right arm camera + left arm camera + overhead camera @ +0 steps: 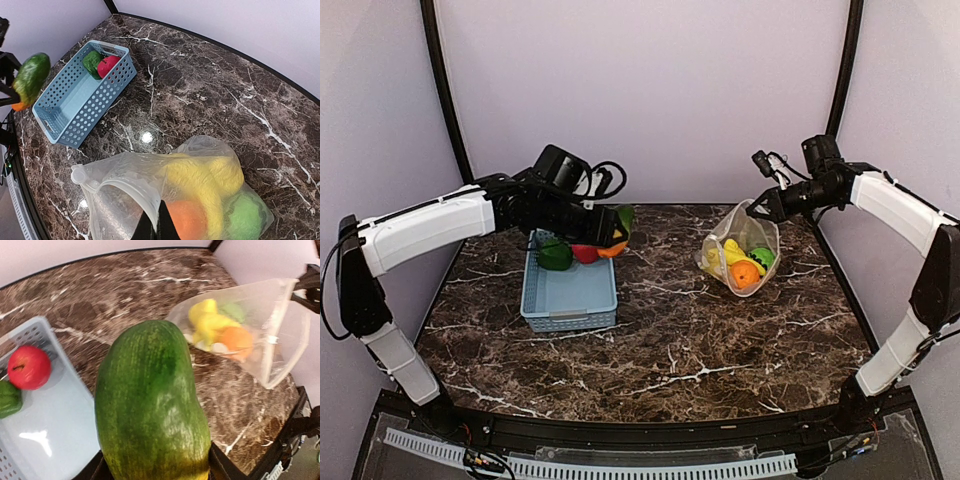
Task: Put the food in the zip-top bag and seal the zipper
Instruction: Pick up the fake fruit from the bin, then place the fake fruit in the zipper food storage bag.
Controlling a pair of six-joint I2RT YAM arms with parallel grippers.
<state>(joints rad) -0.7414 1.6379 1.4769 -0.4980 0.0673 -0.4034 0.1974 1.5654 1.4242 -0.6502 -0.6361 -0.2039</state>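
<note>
A robot test cell in a lab: a dark marble-patterned surface (660, 340) closed in by plain pale lilac panels (650, 90) and black curved poles (445, 100), two white-and-black arms (the left arm (430, 225) and the right arm (900, 210)) mounted at its near edge, a white slotted cable duct (620, 466) along the front, and plastic toy food (745, 272) as props

Table (720, 345) is brown, veined white — basket (55, 425) light blue, apple (29, 367) red, big fruit (150, 405) streaked green.
</note>
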